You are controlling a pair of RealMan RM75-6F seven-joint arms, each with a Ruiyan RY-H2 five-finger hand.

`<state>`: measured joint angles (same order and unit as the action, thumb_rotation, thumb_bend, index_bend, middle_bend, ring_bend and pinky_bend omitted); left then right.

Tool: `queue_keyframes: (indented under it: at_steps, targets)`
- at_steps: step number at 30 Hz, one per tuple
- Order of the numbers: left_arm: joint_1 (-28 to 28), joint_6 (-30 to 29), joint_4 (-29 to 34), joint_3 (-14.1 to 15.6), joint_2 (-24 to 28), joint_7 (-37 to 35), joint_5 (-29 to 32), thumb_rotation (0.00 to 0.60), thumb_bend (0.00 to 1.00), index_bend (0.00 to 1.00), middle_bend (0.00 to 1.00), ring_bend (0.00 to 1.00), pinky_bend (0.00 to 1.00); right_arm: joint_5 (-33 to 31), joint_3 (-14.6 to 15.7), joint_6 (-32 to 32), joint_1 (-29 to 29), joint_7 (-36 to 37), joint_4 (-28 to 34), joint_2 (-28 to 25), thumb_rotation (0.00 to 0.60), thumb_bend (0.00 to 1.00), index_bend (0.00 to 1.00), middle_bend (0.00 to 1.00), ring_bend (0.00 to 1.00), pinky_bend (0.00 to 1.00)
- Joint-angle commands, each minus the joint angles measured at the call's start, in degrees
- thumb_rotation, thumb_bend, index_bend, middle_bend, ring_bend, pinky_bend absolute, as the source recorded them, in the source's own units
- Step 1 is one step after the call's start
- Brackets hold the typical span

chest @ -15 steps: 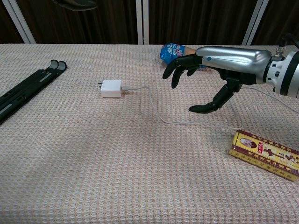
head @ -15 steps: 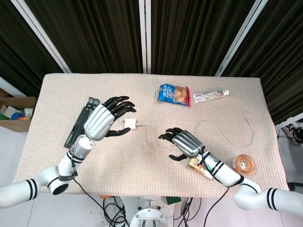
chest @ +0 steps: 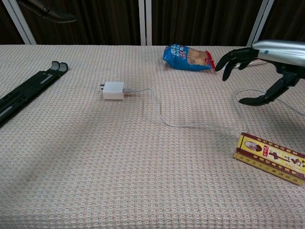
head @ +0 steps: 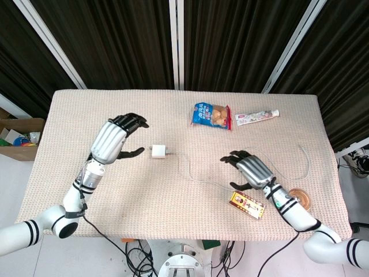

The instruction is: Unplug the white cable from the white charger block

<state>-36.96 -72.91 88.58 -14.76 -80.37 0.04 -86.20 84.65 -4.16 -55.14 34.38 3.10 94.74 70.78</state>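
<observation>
We see both hands drawing back from the middle of the table. The left hand [head: 117, 139], which half a second ago hung just over the charger [head: 158, 152], now sits further left, its fingers apart and holding nothing. The right hand [head: 249, 169] has slid right, away from the cable [chest: 159, 112]; it too is spread and empty, hovering above the cable's loop on the right side.

The charger lies flat on the cloth [head: 69, 115], left of centre, exactly where it was. The cable is still plugged into its right face and runs rightward, bending toward the near side before curving off to the far right.

We judge that nothing of the unplugging is done yet: neither hand touches charger or cable, and both are now further from them than before. We would expect the hands to come back in, one to steady the charger and one to pinch the cable near the plug.
</observation>
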Motion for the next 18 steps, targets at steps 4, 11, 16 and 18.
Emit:
queue_keyframes:
  at_steps: [4, 11, 16, 18]
  targets:
    - [-0.7, 10.8, 1.6, 0.8, 0.4, 11.7, 14.8, 0.600, 0.12, 0.33, 0.26, 0.55, 0.71, -1.4, 1.7, -5.6, -5.2, 3.0, 0.0, -5.8, 0.600, 0.30, 0.26, 0.32, 0.13, 0.22]
    - [-5.5, 16.7, -3.1, 1.6, -7.3, 22.0, 23.9, 0.600, 0.11, 0.29, 0.23, 0.66, 0.91, -1.4, 1.8, -8.6, -7.6, 2.8, 1.0, -9.0, 0.600, 0.30, 0.26, 0.32, 0.13, 0.22]
    - [-8.2, 18.1, -7.3, 1.4, -12.5, 26.2, 28.0, 0.600, 0.10, 0.28, 0.22, 0.67, 0.93, -1.6, 1.4, -9.5, -8.4, 2.9, 1.5, -9.9, 0.600, 0.30, 0.26, 0.32, 0.13, 0.23]
    - [-9.1, 18.7, -9.1, 0.9, -14.5, 26.7, 30.1, 0.600, 0.10, 0.28, 0.23, 0.69, 0.93, -1.5, 1.3, -9.6, -8.5, 2.7, 1.5, -10.0, 0.600, 0.30, 0.27, 0.32, 0.13, 0.23]
